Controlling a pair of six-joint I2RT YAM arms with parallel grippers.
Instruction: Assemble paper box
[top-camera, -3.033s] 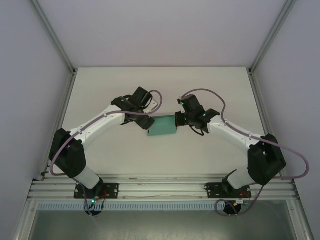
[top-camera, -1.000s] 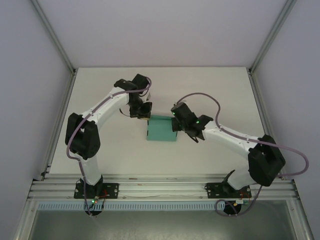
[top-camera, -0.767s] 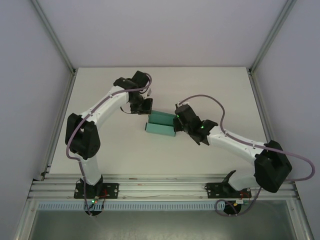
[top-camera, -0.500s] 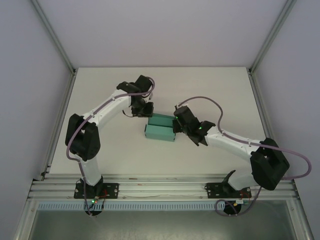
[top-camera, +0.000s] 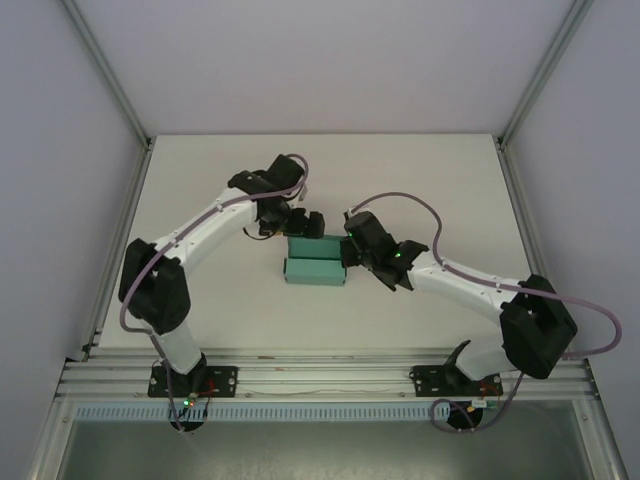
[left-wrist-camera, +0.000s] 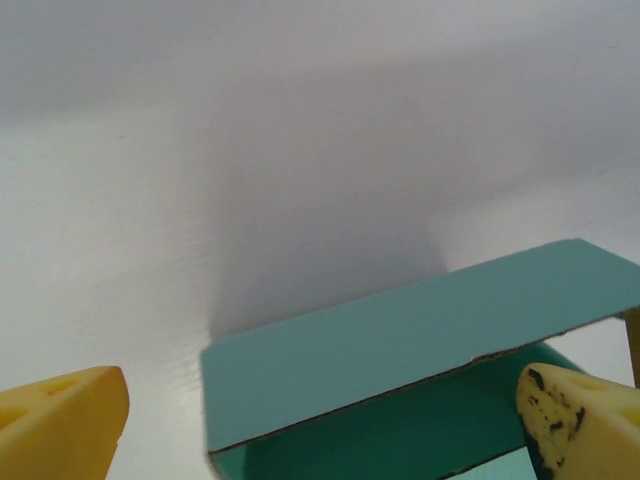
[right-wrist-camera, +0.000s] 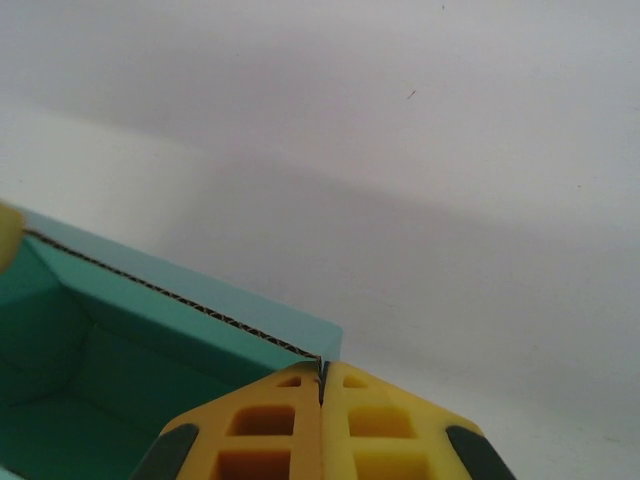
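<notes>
The teal paper box (top-camera: 314, 265) lies mid-table as a half-folded open shell. My left gripper (top-camera: 303, 225) hovers at its far edge, open wide. In the left wrist view the yellow fingertips (left-wrist-camera: 62, 424) stand far apart on either side of the box's upright wall (left-wrist-camera: 400, 345), not touching it, with the left gripper (left-wrist-camera: 320, 435) straddling that wall. My right gripper (top-camera: 347, 256) is at the box's right end. In the right wrist view the right gripper (right-wrist-camera: 322, 378) is shut, pinching the corner of the box's corrugated wall (right-wrist-camera: 150, 310).
The white table (top-camera: 420, 180) runs out to grey walls on the left, right and back. An aluminium rail (top-camera: 320, 375) with both arm bases lines the near edge. The right arm's purple cable (top-camera: 400, 200) loops above the box.
My left gripper has gone from mostly open to wide open and slid slightly right. The right gripper keeps its pinch; the box shifted a little left.
</notes>
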